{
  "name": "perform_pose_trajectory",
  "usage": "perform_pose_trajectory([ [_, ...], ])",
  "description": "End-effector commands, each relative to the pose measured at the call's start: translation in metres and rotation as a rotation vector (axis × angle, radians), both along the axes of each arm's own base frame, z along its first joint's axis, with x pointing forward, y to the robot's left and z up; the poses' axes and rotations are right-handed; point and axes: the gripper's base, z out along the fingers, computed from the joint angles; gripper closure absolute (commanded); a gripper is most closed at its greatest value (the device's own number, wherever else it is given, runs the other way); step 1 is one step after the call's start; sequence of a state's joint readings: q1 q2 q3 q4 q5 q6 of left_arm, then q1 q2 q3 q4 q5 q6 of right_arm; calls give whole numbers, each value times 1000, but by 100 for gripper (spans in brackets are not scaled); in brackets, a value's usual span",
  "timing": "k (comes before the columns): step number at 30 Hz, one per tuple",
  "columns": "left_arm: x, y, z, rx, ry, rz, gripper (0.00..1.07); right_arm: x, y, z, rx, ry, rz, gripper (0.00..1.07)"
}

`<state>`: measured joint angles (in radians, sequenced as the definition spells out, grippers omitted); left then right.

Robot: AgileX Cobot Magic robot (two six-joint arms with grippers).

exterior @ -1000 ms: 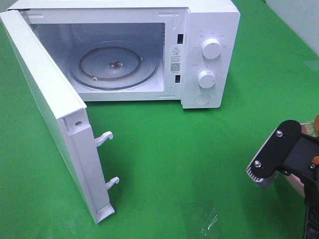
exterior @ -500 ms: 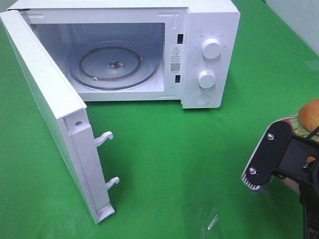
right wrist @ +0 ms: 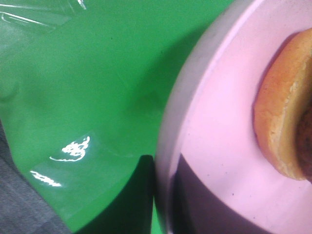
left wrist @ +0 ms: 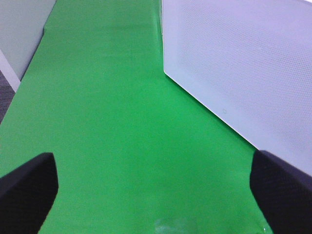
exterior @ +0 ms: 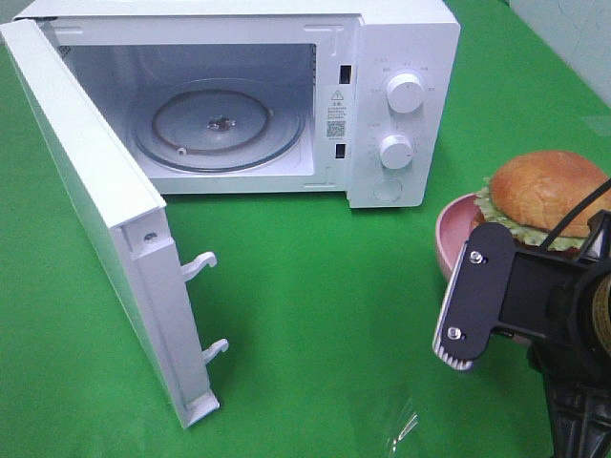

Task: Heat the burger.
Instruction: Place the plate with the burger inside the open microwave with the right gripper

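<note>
The burger [exterior: 549, 191], a golden-brown bun with green lettuce, sits on a pink plate [exterior: 456, 229] at the right, in front of the microwave's control panel. My right gripper [right wrist: 163, 200] is shut on the plate's rim [right wrist: 170, 146], one dark finger outside it and one inside. The bun's edge [right wrist: 278, 126] shows in the right wrist view. In the exterior high view the black wrist mount [exterior: 496, 296] hides the fingers. My left gripper [left wrist: 153, 195] is open and empty over the green cloth, beside the microwave door [left wrist: 243, 63]. It is out of the exterior high view.
The white microwave [exterior: 401, 57] stands at the back, its door [exterior: 86, 191] swung wide open toward the front left. Its glass turntable [exterior: 215, 124] holds nothing. Green cloth covers the table. A scrap of clear film [exterior: 406, 425] lies near the front.
My right arm has moved left and toward the microwave with the plate, so the burger has come mostly into the exterior high view. The microwave and its door have not moved.
</note>
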<state>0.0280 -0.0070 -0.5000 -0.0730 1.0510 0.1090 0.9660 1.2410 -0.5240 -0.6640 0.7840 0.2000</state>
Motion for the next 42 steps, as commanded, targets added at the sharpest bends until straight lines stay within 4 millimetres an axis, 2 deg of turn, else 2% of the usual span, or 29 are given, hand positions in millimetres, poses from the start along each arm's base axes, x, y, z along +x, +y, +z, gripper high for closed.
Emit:
perform_pose_trajectory([
  [1, -2, -1, 0, -5, -32, 0, 7, 4, 0, 3, -43, -54, 89, 103],
  [8, -2, -1, 0, -5, -32, 0, 7, 10, 2, 8, -84, -137, 183, 102],
  [14, -2, -1, 0, -5, -32, 0, 7, 11, 8, 8, -46, -156, 235, 102],
  [19, -2, -1, 0, -5, -32, 0, 7, 11, 15, 9, -29, -178, 335, 103],
  [22, -2, -1, 0, -5, -32, 0, 7, 11, 20, 10, -31, -190, 444, 107],
  [29, -2, -1, 0, -5, -32, 0, 7, 12, 26, 12, -54, -237, 572, 107],
  [42, -2, -1, 0, -5, -32, 0, 7, 11, 30, 14, -76, -263, 685, 107],
])
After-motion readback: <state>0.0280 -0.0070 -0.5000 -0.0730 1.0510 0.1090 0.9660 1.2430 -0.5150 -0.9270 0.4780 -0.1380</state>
